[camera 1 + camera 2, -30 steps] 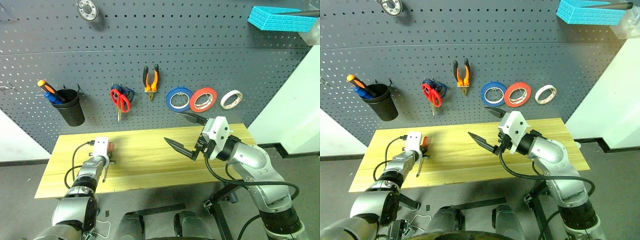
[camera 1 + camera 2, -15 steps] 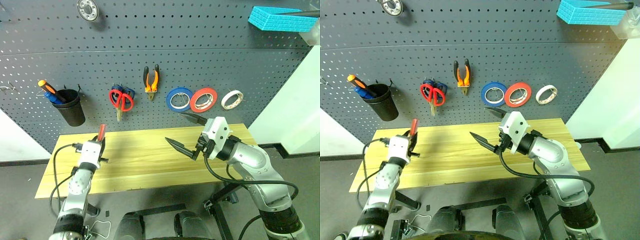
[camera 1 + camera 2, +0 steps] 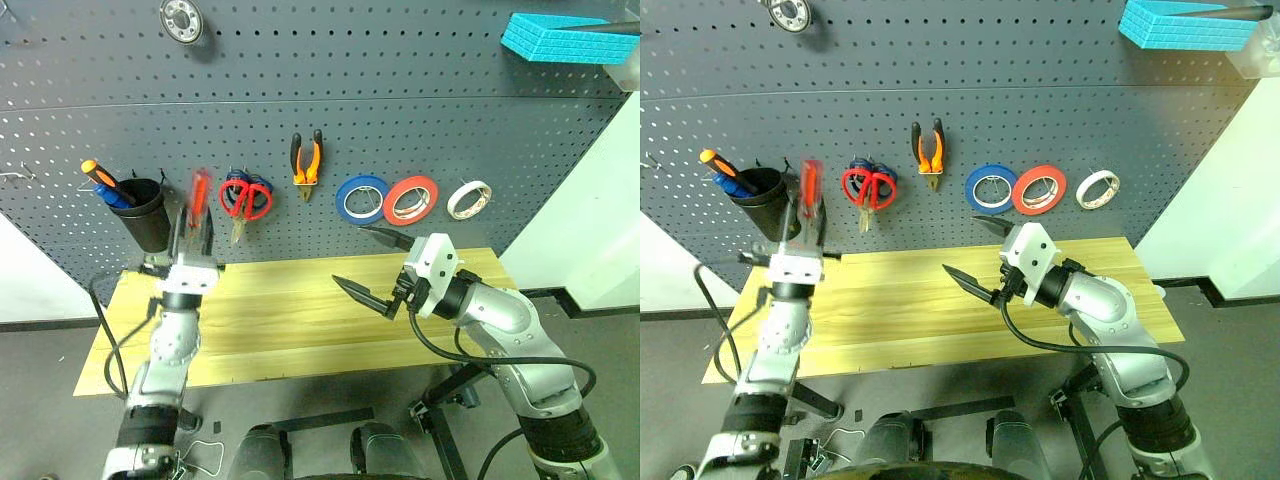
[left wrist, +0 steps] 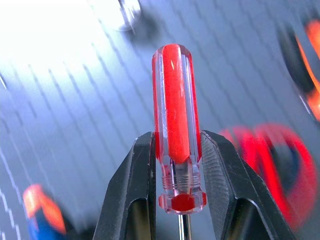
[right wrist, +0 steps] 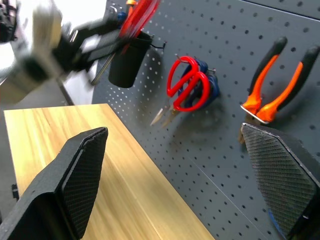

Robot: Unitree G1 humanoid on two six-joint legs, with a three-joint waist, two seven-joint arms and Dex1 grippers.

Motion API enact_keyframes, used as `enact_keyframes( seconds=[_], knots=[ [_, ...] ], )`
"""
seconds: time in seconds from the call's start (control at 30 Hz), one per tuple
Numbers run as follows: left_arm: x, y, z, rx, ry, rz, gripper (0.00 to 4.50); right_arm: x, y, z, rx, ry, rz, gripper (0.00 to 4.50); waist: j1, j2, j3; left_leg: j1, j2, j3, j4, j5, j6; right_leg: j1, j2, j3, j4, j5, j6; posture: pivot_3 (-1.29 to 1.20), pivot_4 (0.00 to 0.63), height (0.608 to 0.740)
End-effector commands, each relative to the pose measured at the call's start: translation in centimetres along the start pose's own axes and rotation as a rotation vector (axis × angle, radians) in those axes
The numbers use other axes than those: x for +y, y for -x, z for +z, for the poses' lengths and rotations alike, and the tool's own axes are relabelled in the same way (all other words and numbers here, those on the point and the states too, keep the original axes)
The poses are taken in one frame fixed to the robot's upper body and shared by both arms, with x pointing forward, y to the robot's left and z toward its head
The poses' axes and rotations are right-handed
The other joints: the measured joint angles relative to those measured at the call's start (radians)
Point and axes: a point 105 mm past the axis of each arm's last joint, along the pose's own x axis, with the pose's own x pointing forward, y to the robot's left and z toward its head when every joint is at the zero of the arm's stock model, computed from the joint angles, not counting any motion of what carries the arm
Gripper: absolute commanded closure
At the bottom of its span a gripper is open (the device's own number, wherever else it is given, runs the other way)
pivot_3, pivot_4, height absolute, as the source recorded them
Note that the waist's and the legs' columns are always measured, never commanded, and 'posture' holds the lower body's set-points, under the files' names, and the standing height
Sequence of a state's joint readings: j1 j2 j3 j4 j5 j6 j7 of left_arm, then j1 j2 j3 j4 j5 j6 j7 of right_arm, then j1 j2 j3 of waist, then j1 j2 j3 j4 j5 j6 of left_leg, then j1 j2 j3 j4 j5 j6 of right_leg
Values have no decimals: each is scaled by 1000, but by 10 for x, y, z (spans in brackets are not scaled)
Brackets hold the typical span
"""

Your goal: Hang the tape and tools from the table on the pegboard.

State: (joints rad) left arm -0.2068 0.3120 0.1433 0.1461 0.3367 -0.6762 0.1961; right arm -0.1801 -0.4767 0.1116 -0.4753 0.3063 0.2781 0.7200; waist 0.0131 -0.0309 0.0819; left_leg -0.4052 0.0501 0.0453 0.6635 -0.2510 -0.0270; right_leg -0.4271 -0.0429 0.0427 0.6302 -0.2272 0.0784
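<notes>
- Two grippers are in view over the table (image 3: pixel 300 330). Its light wood top carries no tape or tool in the head views.
- The left gripper (image 4: pixel 176 192) is clamped on the screwdriver (image 3: pixel 199 192) just above the collar of its clear red handle, handle end uppermost and the shaft running down between the fingers (image 4: pixel 135 195). Gripping low on the handle leaves most of it free, which should suit lowering the tool shaft-first into a holder.
- The screwdriver stands raised in front of the pegboard (image 3: pixel 420 110), between the black cup (image 3: pixel 143 213) and the red scissors (image 3: pixel 243 198). Judgement: this is the last item to be stowed, and the cup beside it is the likely destination.
- The right gripper (image 3: pixel 372 268) hangs above the middle of the table with its jaws spread wide and nothing between them. It sits well apart from the left arm, so I judge it parked out of the way.
- On the board, the cup already holds an orange-handled and a blue-handled tool. The red scissors hang on a hook over a blue-handled pair.
- Further right, the pliers (image 3: pixel 306 163) hang jaws down with handles astride their hook, followed by the blue roll (image 3: pixel 360 198), the red roll (image 3: pixel 407 199) and the cream tape (image 3: pixel 466 199), each looped over a hook.
</notes>
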Motion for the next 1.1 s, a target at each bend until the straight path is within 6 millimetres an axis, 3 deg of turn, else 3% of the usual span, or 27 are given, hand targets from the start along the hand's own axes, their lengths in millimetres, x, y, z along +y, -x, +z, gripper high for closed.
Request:
enact_keyframes(
  seconds=[0.03,0.2,0.3,0.5,0.83,1.1],
  knots=[
    [39,-33,22,-105,-34,120,3590,1,2,32,-129,28,31,0,0,0,0,0,0,0,0,0,0,0,0,0,0,0,0,75,28,712],
    [65,-61,26,-127,-53,190,3590,3,2,44,-172,15,46,0,0,0,0,1,0,0,0,0,0,1,0,0,0,0,2,73,32,712],
    [73,-71,17,-98,-47,211,3590,4,2,44,-170,15,48,0,2,0,0,1,-1,0,0,0,0,1,0,0,0,0,2,71,34,712],
    [88,-81,-35,120,99,310,3590,3,3,43,-153,16,42,0,0,0,0,1,-1,0,0,0,0,1,0,0,0,0,2,59,40,712],
    [73,-93,-62,201,155,281,3590,5,4,44,-144,10,53,0,0,-2,1,1,-1,0,0,0,0,1,0,0,0,0,3,45,61,712],
    [69,-74,-72,251,138,308,3590,4,6,42,-122,15,38,0,-3,-2,1,0,-1,0,0,0,0,1,0,0,0,0,3,38,62,712]
  ],
)
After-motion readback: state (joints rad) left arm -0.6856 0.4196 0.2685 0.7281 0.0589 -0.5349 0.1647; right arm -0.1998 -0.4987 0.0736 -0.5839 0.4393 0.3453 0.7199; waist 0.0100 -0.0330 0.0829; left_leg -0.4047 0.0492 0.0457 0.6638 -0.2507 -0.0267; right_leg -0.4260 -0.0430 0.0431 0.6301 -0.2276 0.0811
